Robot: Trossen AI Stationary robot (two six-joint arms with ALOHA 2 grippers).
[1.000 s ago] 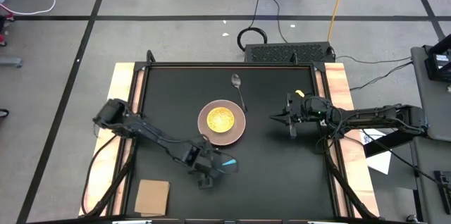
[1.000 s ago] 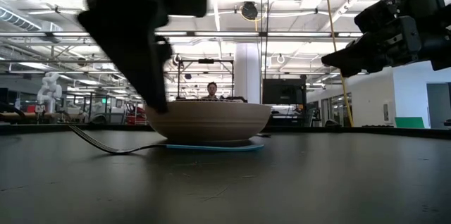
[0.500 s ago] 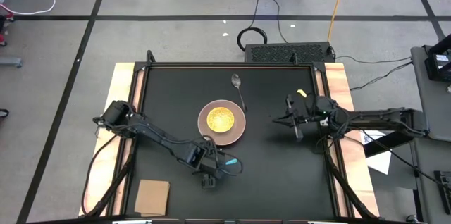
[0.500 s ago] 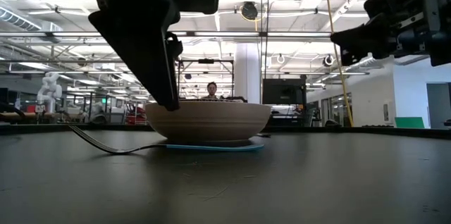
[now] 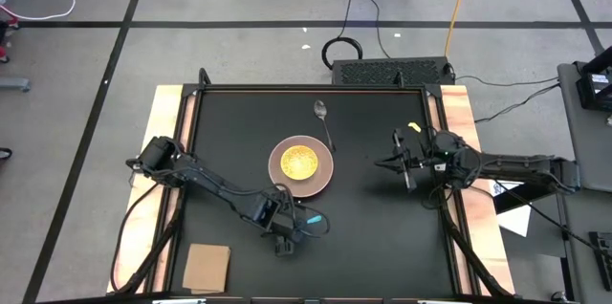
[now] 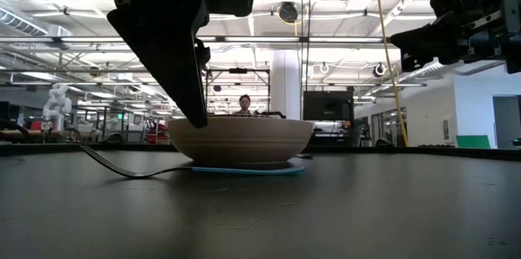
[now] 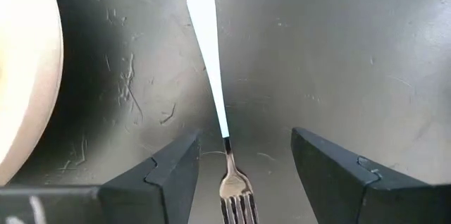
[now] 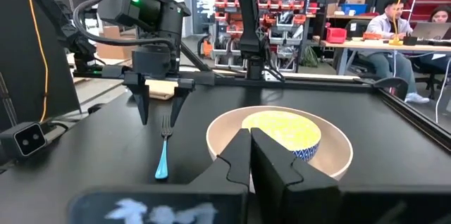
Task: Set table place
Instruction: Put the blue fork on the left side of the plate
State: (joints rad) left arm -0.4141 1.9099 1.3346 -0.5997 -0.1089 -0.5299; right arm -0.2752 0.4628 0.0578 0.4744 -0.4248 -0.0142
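The pinkish-tan plate [image 5: 325, 176] sits mid-table with the yellow dish [image 5: 298, 161] in it. The silver spoon [image 5: 323, 118] lies just beyond the plate. A fork with a light-blue handle [image 5: 313, 220] lies flat on the black table [image 5: 382, 237], near of the plate. My left gripper [image 7: 243, 143] is open and points down, its fingers standing on either side of the fork's tines [image 7: 236, 196] without touching them; it also shows in the right wrist view [image 8: 160, 120]. My right gripper [image 5: 394, 163] is shut and empty, held above the table near its right edge.
A tan cardboard-like square [image 5: 207, 267] lies at the table's near left corner. Pale wooden strips [image 5: 459, 113] run along the left and right edges. People sit at desks in the room beyond the table [image 8: 391, 23].
My left gripper has risen a little above the fork, which lies still on the table. My right gripper has drawn back toward the table's right edge, staying shut.
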